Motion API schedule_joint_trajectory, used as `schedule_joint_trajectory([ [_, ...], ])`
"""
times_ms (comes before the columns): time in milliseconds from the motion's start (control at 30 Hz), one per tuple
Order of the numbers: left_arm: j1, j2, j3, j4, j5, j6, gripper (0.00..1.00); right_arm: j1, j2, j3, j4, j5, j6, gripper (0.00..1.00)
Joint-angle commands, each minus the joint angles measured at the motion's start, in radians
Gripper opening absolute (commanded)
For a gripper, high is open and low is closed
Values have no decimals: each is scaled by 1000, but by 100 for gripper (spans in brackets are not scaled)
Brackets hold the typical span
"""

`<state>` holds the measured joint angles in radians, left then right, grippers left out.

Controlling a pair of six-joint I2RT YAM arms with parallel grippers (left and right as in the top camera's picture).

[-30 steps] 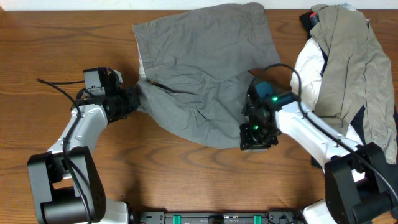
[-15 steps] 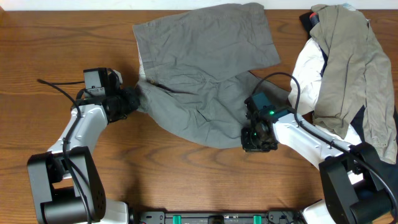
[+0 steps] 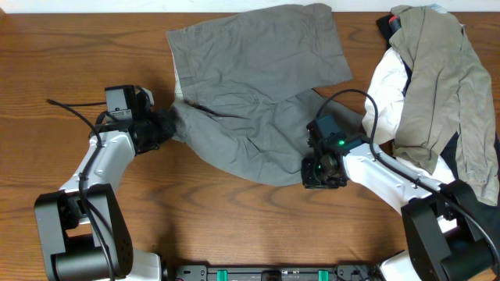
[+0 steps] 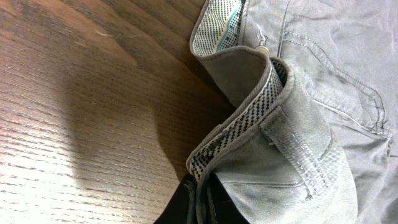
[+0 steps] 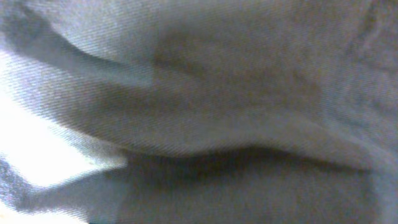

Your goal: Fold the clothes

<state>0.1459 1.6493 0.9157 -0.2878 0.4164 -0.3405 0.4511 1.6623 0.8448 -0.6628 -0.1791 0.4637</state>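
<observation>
The left gripper (image 4: 200, 190) is found clamped on the waistband (image 4: 249, 124) of the grey shorts (image 3: 250, 94). The right gripper (image 3: 319, 178) is placed at the shorts' lower edge; its jaw state cannot be determined. The shorts are spread on the table (image 3: 234, 230), beside heaped khaki and white garments (image 3: 437, 86).

The grey shorts (image 3: 250, 94) lie spread out and wrinkly on the desk (image 3: 78, 47), their dotted waistband (image 4: 239, 134) curled over at the left. Tan, white and navy clothes (image 3: 441, 78) sit heaped at the right edge.
</observation>
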Motion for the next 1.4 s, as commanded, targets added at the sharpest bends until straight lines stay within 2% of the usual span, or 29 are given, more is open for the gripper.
schedule_joint_trajectory([
  [0, 2, 10, 18, -2, 3, -2, 6, 27, 21, -56, 1, 18, 11, 30],
  [100, 2, 10, 18, -2, 3, -2, 6, 23, 21, -63, -22, 22, 24, 1],
  [233, 2, 10, 18, -2, 1, 0, 6, -3, 21, -61, -79, 48, 89, 1],
  [400, 19, 9, 18, -3, 2, 3, 6, -101, -13, -34, -201, 81, 78, 1],
  [533, 55, 7, 18, -13, 2, 2, 6, -218, -73, 46, -321, 85, -64, 1],
  [700, 102, 3, 18, -21, 2, 6, 6, -319, -107, 230, -513, 86, -249, 1],
  [833, 142, 1, 18, -21, 2, 6, 6, -362, -107, 356, -617, 113, -302, 1],
  [1133, 162, -106, 18, -43, 3, 18, 6, -421, -108, 491, -552, 122, -300, 1],
  [1300, 141, -266, 18, -85, 3, 41, 6, -417, -107, 515, -493, -1, -300, 1],
  [1333, 129, -300, 18, -92, 3, 51, 6, -410, -105, 511, -497, -46, -300, 3],
  [1367, 119, -322, 18, -93, 2, 58, 6, -403, -105, 504, -501, -76, -300, 9],
])
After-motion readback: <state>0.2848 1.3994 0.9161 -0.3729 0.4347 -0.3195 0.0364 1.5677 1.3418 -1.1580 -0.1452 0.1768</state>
